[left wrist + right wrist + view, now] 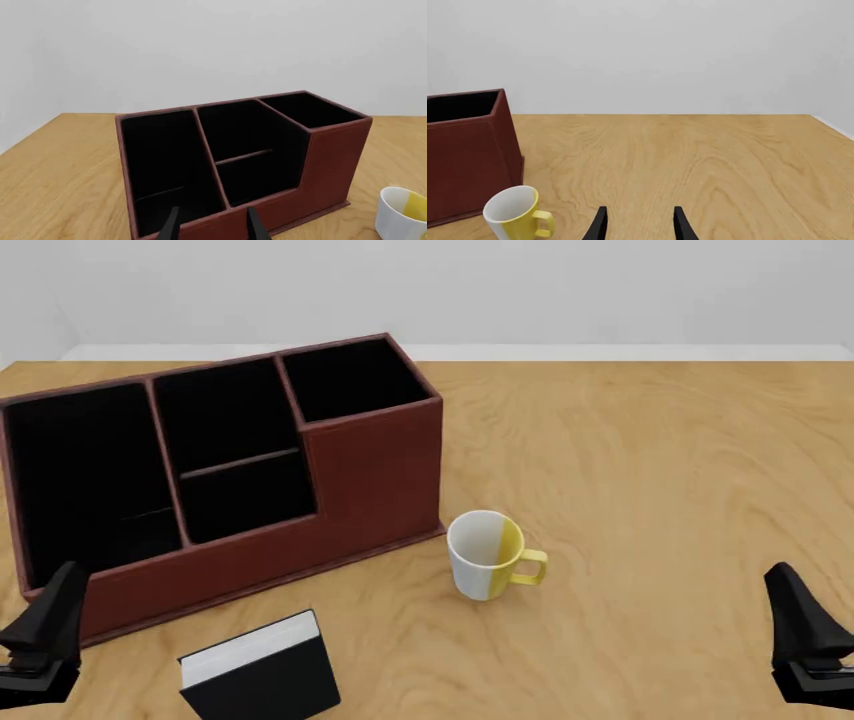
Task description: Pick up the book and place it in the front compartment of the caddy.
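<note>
In the front view, the left end effector (40,635) sits at about 8 o'clock, at the near-left edge of the counter (641,460); its own wrist view shows the fingers spread with nothing between them. Just beyond it, from 9 to 11 o'clock, stands the caddy (374,475), angled, with its low front wall facing the arms. The book (260,677) stands on edge at 7 o'clock, near that wall but apart from it, untouched.

A likely risk is approaching the book from the left: the caddy is close, so the arm could nudge it and shift the target compartment. The book is thick, so a flat pinch may slip.

The mug (487,555) at 6 o'clock stands just beside the caddy's corner and could be knocked over during a carry. The right end effector (807,635) at 4 o'clock is released too, well apart from everything.
</note>
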Robot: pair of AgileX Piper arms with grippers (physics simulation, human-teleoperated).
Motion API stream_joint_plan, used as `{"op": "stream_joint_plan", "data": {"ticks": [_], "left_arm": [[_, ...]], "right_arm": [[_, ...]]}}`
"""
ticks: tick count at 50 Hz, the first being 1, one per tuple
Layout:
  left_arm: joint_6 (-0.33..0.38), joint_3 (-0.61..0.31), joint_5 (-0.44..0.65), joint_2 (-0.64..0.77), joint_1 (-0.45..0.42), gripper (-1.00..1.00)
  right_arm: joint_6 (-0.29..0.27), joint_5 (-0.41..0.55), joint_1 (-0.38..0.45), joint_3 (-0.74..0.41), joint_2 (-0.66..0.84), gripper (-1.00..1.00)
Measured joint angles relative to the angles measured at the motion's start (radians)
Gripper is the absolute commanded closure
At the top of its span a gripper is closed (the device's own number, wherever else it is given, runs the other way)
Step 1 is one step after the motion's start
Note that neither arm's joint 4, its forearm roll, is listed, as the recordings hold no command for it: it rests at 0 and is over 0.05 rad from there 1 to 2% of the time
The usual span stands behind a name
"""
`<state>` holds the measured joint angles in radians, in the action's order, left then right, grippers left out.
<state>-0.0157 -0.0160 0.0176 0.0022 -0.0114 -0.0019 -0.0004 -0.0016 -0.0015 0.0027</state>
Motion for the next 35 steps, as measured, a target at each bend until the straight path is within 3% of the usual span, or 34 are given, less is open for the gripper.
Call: {"op": "stream_joint_plan", "data": {"ticks": [23,35], "left_arm": [[0.042,0.006,-0.019,0.004,0.0,-1.0],[0.043,-0.111,0.009,0.074,-0.019,-1.0]], "right_arm": [[0.0,-0.003,0.007,-0.003,0.003,-1.0],[0.008,-0.003,0.003,-0.005,0.001,-1.0]]}}
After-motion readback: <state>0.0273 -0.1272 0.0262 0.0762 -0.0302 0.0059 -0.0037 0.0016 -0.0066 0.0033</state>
